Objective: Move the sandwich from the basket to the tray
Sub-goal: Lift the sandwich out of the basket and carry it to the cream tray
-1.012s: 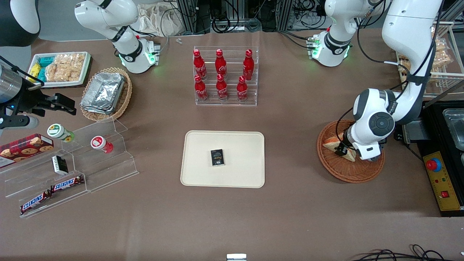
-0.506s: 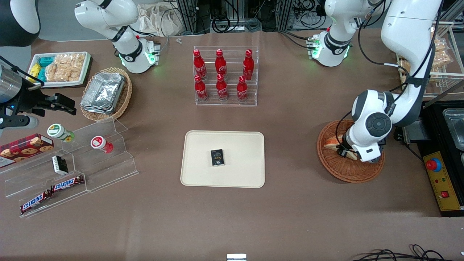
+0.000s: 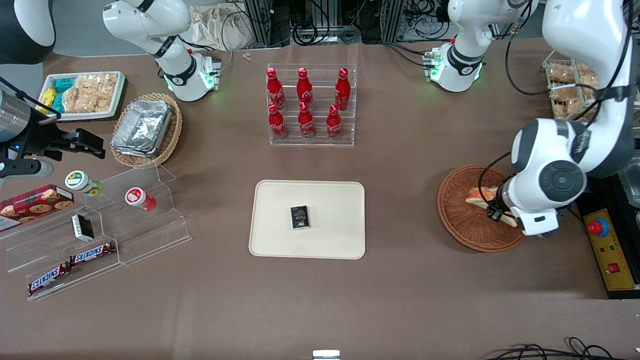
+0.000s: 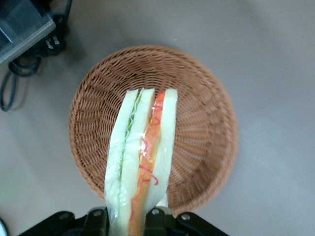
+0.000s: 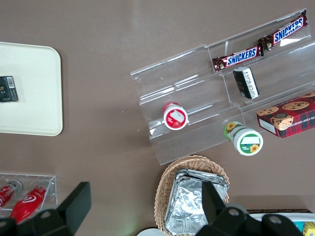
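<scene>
In the front view the pincer (image 3: 501,216) sat over the basket (image 3: 462,227), close to the tabletop (image 3: 410,300) edge at the working arm's end, and it was clamped onto the sandwich (image 3: 479,196). The wedge looked lifted clear of the wicker, but I couldn't say for sure from that angle. The cream tray (image 3: 330,240) lay around the middle of the tabletop, well apart from the basket, with just a small black packet (image 3: 300,217) lying flat on it. Farther from the camera than the tray stood a clear rack of red cola bottles (image 3: 305,107). Toward the parked arm's end there was a tan wicker basket of foil containers (image 3: 142,127) and a stepped acrylic stand holding Snickers bars (image 3: 70,262).

The left wrist view settled it. The sandwich (image 4: 142,162) was pinched between the fingers (image 4: 152,216) at its wide end, with its edge turned to the camera so you could see the white bread, green layer and orange-red filling. It hung above the basket (image 4: 206,118), whose woven bottom showed bare underneath it.

The right wrist view showed a corner of the tray (image 5: 34,118), the packet (image 5: 7,88), the Snickers bars (image 5: 261,44) and the foil containers (image 5: 194,201).
</scene>
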Action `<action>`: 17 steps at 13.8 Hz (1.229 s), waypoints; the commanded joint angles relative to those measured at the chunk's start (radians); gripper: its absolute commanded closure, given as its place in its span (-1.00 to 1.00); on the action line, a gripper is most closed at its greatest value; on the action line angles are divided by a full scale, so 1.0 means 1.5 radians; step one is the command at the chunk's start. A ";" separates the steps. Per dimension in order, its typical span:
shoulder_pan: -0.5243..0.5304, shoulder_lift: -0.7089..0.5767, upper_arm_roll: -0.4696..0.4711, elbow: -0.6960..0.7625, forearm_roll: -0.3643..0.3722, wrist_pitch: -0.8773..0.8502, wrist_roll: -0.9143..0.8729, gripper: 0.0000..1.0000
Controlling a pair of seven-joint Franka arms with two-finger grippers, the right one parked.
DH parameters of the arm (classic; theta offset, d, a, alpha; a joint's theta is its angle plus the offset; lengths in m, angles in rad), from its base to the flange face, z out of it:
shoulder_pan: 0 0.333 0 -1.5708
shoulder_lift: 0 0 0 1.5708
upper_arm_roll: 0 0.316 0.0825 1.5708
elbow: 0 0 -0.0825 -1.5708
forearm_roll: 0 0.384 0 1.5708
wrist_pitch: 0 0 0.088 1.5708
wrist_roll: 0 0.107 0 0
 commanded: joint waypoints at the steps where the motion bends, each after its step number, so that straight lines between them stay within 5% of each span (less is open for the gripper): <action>1: -0.004 0.019 -0.042 0.162 -0.031 -0.131 0.051 1.00; 5: -0.038 0.104 -0.168 0.297 -0.016 -0.165 0.100 1.00; 10: -0.211 0.288 -0.165 0.383 0.027 -0.032 0.151 1.00; 17: -0.275 0.411 -0.163 0.379 0.065 0.055 0.218 1.00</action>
